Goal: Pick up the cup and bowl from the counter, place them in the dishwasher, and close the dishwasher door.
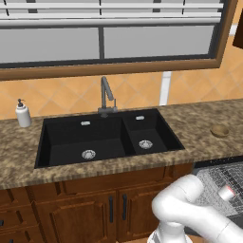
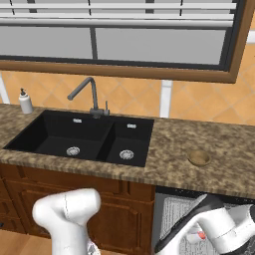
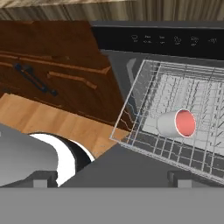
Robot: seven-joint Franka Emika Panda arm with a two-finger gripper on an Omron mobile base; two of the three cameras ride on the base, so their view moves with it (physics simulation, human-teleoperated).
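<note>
The whitish cup (image 3: pixel 177 124) with a red-pink inside lies on its side in the grey wire rack (image 3: pixel 192 94) of the open dishwasher. It also shows in the rack in the base views (image 1: pixel 227 192) (image 2: pixel 200 235). My gripper (image 3: pixel 113 181) hangs open and empty above the lowered dishwasher door (image 3: pixel 131 164), a short way back from the cup. The tan-brown bowl (image 1: pixel 219 131) (image 2: pixel 199 157) sits upright on the granite counter (image 1: pixel 199 121) (image 2: pixel 169 149), right of the sink and above the dishwasher.
A black double sink (image 1: pixel 107 137) (image 2: pixel 82 137) with a grey faucet (image 1: pixel 107 97) is set in the counter. A white soap pump bottle (image 1: pixel 22 114) (image 2: pixel 25 102) stands at the far left. Wooden cabinet doors (image 3: pixel 57 74) (image 1: pixel 85 209) flank the dishwasher on its left.
</note>
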